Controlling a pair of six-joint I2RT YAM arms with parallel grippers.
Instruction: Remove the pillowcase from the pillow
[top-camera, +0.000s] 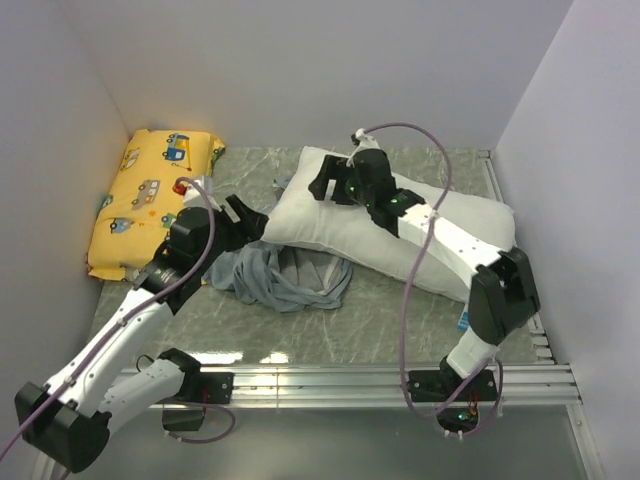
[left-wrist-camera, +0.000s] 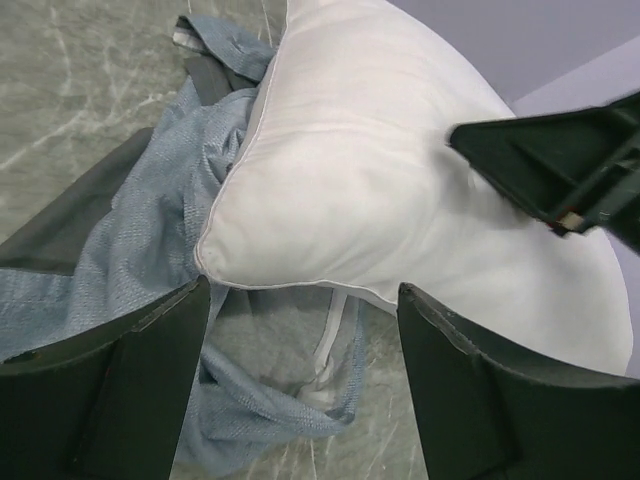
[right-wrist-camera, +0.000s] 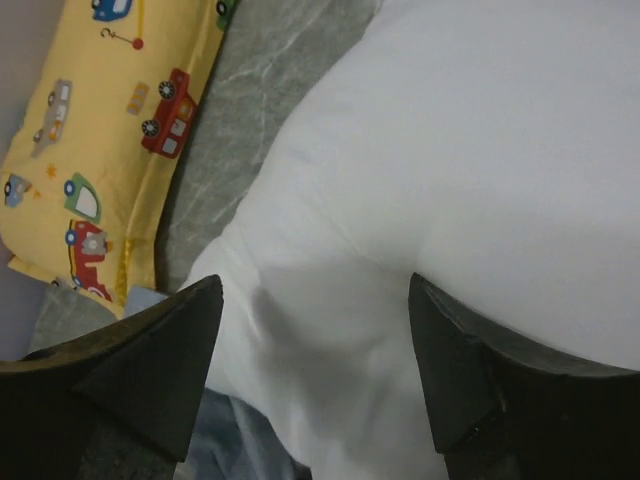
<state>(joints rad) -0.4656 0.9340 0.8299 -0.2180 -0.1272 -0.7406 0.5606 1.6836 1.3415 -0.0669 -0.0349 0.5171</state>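
Dark fingers of our left gripper (left-wrist-camera: 300, 300) fill the bottom of its wrist view. They stand well apart and hold nothing, framing the near-left corner of the pillow (left-wrist-camera: 370, 180).

Just beside that corner lies the pillowcase (left-wrist-camera: 150, 190). It is crumpled in a loose heap on the bench (left-wrist-camera: 60, 80), showing blue-grey cloth with darker folds. It touches the pillow, and a little of it seems to run under the corner. We judge that the cover is already off.

From above, the pillow lies plump, white and bare. Our right gripper (right-wrist-camera: 315, 285) hovers over its far-left end, fingers spread and clamped on nothing.

The pillowcase looks limp and light. We expect it to drape, bunch and slide easily, with no risk of damage. A raised fold or hem on the side away from the pillow would give a clean pinch, and it should lift with little effort. The pillow looks soft and yielding, so we would expect a grip there to sink in.

Well to the left of the pillow, against the wall, rests a yellow cushion (top-camera: 150, 200) printed with cartoon vehicles.
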